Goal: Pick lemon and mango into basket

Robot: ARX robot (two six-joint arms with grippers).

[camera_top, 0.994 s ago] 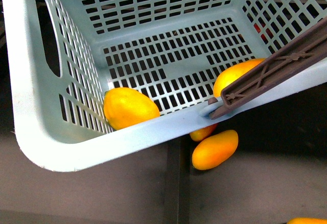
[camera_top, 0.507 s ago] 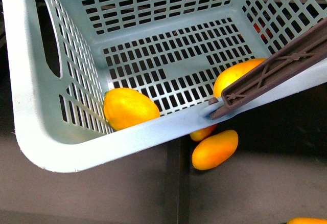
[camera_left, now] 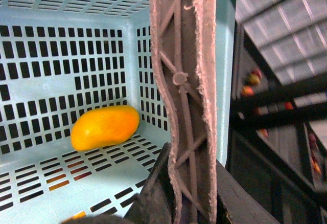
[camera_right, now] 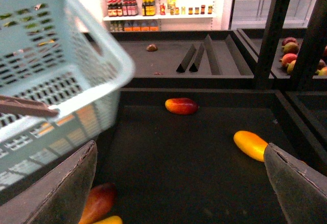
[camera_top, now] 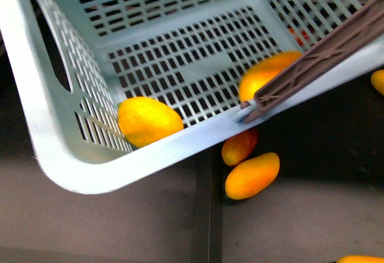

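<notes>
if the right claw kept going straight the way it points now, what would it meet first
Probably the dark shelf floor. The right claw is open and nothing lies between its fingers; the yellow mango sits off to one side. Depth is uncertain.

Looks like a shop setup. The dark matte black display counter (camera_right: pixel 204 157) has raised black edges and a couple of slanted black triangular dividers (camera_right: pixel 196 58) sitting toward 12 o'clock. Behind that, a bright white shelving unit lined with small bottles and jars (camera_right: pixel 153 6) runs along the back wall, well lit. At about 1 o'clock there's a glass-fronted cooler door (camera_right: pixel 253 1). A black upright post (camera_right: pixel 273 27) stands at 2 o'clock. Lighting overall is bright at the back, dim down on the counter.
</notes>
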